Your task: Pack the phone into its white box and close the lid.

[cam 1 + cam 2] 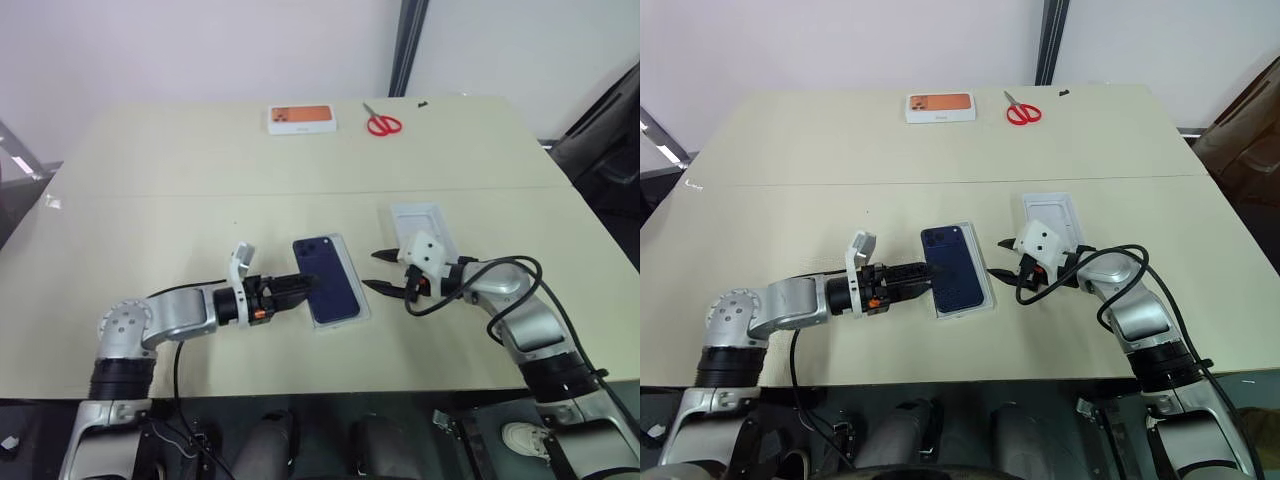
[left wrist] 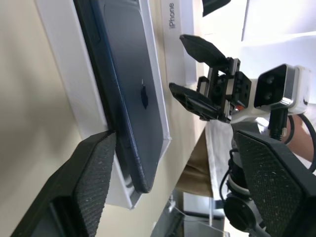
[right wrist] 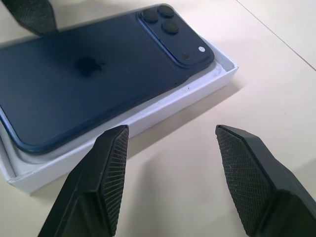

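The phone (image 1: 327,279) lies camera side up in the white box (image 1: 352,312) on the surface (image 1: 180,200), between the two pincers. The left pincer (image 1: 306,284) stands spread wide and holds nothing, one fingertip (image 2: 94,173) just at the box's near edge (contact is hard to judge). The right pincer (image 1: 381,273), just beside the box's other long side, is parted and empty, with the white lid (image 1: 420,226) close behind it.

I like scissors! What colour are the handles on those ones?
Red. The scissors show best in the left eye view, at the table's far edge.
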### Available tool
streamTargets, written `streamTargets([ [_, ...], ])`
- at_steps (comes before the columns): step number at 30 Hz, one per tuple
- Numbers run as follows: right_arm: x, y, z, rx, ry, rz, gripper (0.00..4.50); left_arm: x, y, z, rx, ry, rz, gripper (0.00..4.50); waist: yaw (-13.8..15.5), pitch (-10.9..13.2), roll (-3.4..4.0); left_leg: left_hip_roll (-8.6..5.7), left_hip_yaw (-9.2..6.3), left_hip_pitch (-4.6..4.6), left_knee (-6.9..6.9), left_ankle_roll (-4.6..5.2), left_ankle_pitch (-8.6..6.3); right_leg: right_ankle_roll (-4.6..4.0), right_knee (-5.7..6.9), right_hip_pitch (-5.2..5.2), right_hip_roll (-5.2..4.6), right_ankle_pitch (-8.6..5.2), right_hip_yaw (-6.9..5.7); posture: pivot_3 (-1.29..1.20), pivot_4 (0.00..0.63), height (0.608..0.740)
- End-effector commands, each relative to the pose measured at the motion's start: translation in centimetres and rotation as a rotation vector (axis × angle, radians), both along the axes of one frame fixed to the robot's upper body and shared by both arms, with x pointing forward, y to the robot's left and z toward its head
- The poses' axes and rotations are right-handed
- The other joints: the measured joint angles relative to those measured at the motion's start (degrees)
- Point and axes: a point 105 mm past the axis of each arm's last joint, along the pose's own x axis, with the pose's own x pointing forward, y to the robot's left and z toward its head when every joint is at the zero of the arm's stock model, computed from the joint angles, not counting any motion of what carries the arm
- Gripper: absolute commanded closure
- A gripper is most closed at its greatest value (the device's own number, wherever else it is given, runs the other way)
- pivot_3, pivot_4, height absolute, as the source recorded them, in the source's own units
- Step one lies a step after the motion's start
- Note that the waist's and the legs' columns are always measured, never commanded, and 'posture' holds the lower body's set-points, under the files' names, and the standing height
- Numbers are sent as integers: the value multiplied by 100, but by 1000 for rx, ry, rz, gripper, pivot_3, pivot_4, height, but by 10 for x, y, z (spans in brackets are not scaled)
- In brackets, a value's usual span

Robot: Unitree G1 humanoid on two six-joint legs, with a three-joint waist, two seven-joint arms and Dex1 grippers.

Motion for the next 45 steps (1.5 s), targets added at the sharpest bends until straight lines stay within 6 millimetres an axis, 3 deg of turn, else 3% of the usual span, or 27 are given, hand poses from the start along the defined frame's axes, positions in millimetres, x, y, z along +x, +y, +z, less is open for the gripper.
streamTargets([
  [1,3,0,10,15,-40,1,1539,3,-3,14,-4,-52,-12,407,7,0,0,0,0,0,1,0,0,0,0,1,0,0,0,0,150,734],
  [8,2,3,9,19,-38,4,1539,7,-9,16,10,-73,-25,407,-5,0,0,-1,0,0,0,0,0,0,0,0,-1,0,0,0,150,734],
  [13,2,-1,12,25,-34,1,1539,14,12,17,90,-140,37,407,-9,0,0,0,0,0,-2,0,0,0,0,-2,0,0,0,0,150,734],
  [16,2,-4,16,40,-26,-10,2481,22,32,19,188,-226,86,1739,-15,2,3,0,0,0,-4,0,0,-1,0,-4,1,0,0,0,150,734],
  [20,6,-8,16,19,-54,-23,4448,34,52,17,374,-372,112,3762,-2,3,5,0,2,-1,-7,0,0,-1,-3,-3,0,-1,1,0,150,734],
  [21,7,-7,16,16,-58,-22,4500,34,53,13,410,-397,99,4236,4,3,5,-1,3,-1,-7,0,0,-2,-4,-1,-1,-1,1,0,150,734],
  [22,7,-4,14,12,-60,-16,4500,35,52,5,451,-399,86,4409,10,4,6,-2,3,0,-7,0,0,-2,-4,-1,-2,-1,1,0,150,734],
  [25,7,4,2,-44,-66,1,4500,38,46,-14,546,-431,58,4409,16,4,6,-4,2,0,-8,1,0,-2,-6,0,-5,-1,0,0,150,734],
  [29,9,6,-17,-143,-88,3,4500,39,25,-20,493,-428,31,4409,2,3,5,-3,1,-1,-9,1,0,-1,-6,-2,-5,-1,-1,0,150,734],
  [35,14,11,-10,-104,-106,-4,4500,45,-12,-27,476,-469,-47,4409,25,2,4,-4,0,2,-2,1,0,-1,-4,7,-5,0,-5,0,150,734],
  [45,29,-10,3,-95,-135,-94,4500,64,-49,-17,403,-503,-64,4409,114,2,4,-7,1,0,3,2,0,0,-4,8,-5,0,-5,0,150,734],
])
